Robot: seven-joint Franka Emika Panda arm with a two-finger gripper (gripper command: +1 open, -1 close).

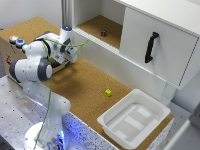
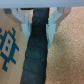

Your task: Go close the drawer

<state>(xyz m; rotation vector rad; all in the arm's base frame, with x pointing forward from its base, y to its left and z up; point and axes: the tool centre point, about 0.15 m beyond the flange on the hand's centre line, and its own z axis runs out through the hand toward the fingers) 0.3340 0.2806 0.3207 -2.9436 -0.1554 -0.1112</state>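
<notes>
Cork covers the surface (image 1: 85,82), with a white cabinet (image 1: 155,42) along its far-right side and a white tub (image 1: 134,119) at the near right. We note a small yellow block (image 1: 108,92) lying loose on the cork, near the tub but apart from it, and a dark small item (image 1: 103,33) inside the cabinet's open shelf.

At the exterior view's left stands the low wooden box (image 1: 10,50) with coloured buttons (image 1: 16,40) on top. The drawer belongs to this box, but the arm (image 1: 35,67) stands in front of it and we cannot see its front or how far out it sits.

The tool (image 1: 70,59) is close beside the box, on its right. In the wrist view, the tool (image 2: 38,25) shows pale fingers (image 2: 50,31) on either side of a dark strip; they seem to grip it.

We judge the following risks. A push that lands off-centre or at an angle could jam the drawer in its runners. Excess force could shift the whole box. The green cable (image 1: 51,80) hanging from the arm could snag during the push.
</notes>
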